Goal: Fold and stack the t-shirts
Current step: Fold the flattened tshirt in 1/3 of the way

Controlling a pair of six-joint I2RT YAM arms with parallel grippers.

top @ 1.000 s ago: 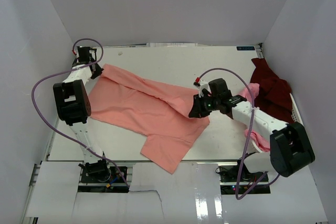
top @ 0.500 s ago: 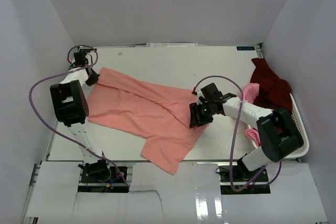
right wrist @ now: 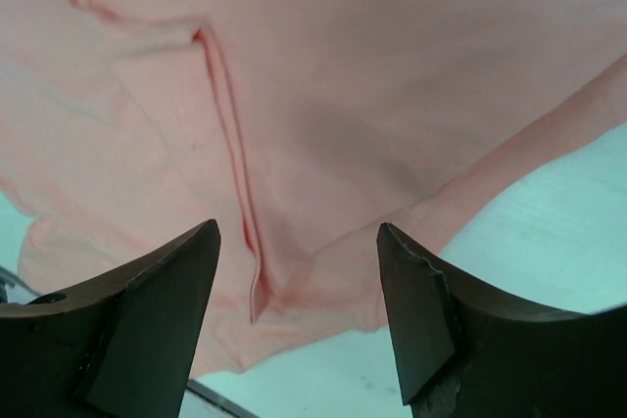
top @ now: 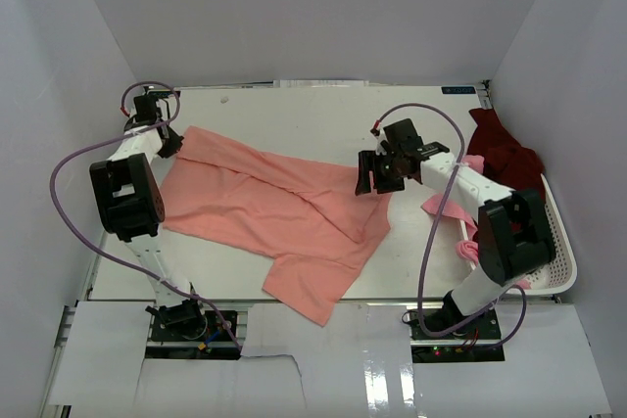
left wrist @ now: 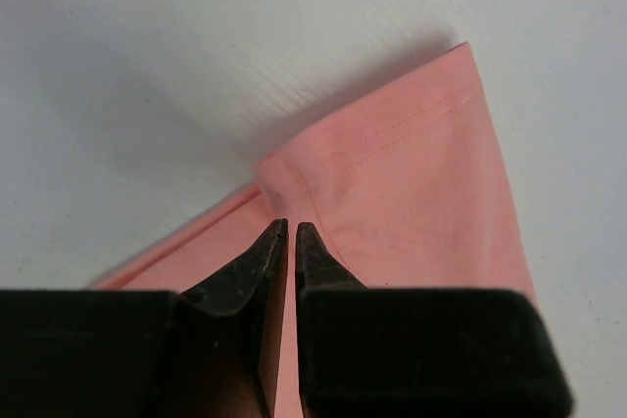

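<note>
1. Hovering wide apart and empty, my right fingers [top: 368, 181] hang over the salmon-pink t-shirt [top: 265, 203], at the edge of it that faces the white basket [top: 560, 242].
2. My left fingers [left wrist: 277, 242] are at the shirt's corner farthest from the basket. They are only a narrow slit apart, with the tips right at a hemmed fold. I cannot tell whether any cloth is caught between them.
3. That shirt lies spread on the bench [top: 294, 110], well apart from the basket, but it is not flat. A long ridge runs slantwise across it.
4. The dark maroon t-shirt [top: 505, 159] is heaped at the basket's far end. The lighter pink t-shirt [top: 443, 205] spills out of the basket on the side facing the salmon one, under my right arm [top: 470, 188].
5. I judge this to be the smoothing step, with one side of the salmon shirt already folded over and nothing stacked.
6. If I fold over that ridge, the crease gets locked in and the packet comes out lopsided.
7. Closing my right fingers where the cloth is doubled may gather two layers, and then the whole shirt would drag toward the basket.
8. If the far corner is snagged on my left tips, lifting away would pull it into a fresh wrinkle.
9. My right arm, swinging low, could sweep the lighter pink shirt further out of the basket.
</note>
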